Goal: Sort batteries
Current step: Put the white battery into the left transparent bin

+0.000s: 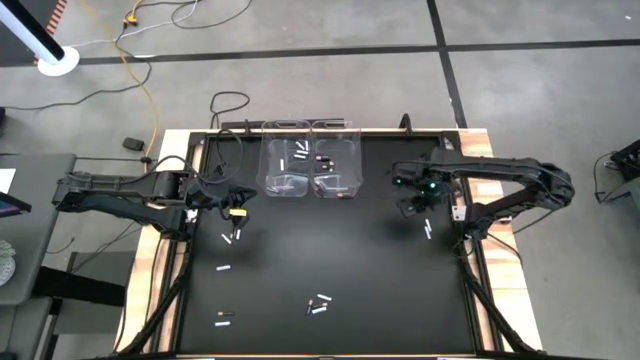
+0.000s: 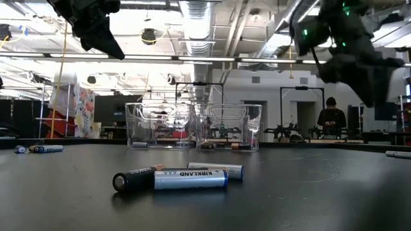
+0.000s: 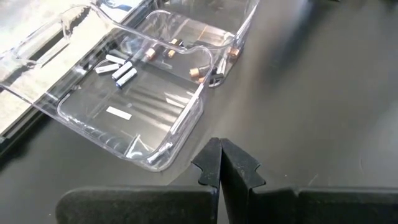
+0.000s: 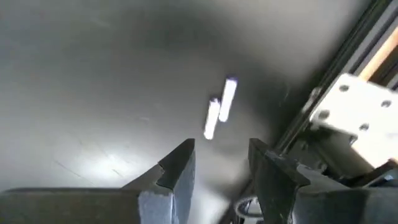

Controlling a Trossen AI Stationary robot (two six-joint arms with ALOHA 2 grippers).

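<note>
Two clear bins (image 1: 308, 165) stand side by side at the table's far middle. In the left wrist view one bin (image 3: 124, 93) holds white batteries (image 3: 121, 70), and the other holds dark batteries with copper ends (image 3: 199, 73). Loose batteries lie flat on the black table: a pair (image 1: 429, 229) near the right edge, some (image 1: 236, 236) near the left, a cluster (image 1: 319, 304) near the front. My right gripper (image 4: 221, 165) hovers open above the right-hand pair (image 4: 221, 109). My left gripper (image 3: 221, 167) is shut, raised off the table just in front of the bins.
Metal frame rails (image 1: 470, 270) run along the table's edges, and the right rail with a white bracket (image 4: 357, 112) is close to my right gripper. Cables (image 1: 225, 105) lie beyond the far left corner. The low view shows four batteries (image 2: 186, 178) close to the near edge.
</note>
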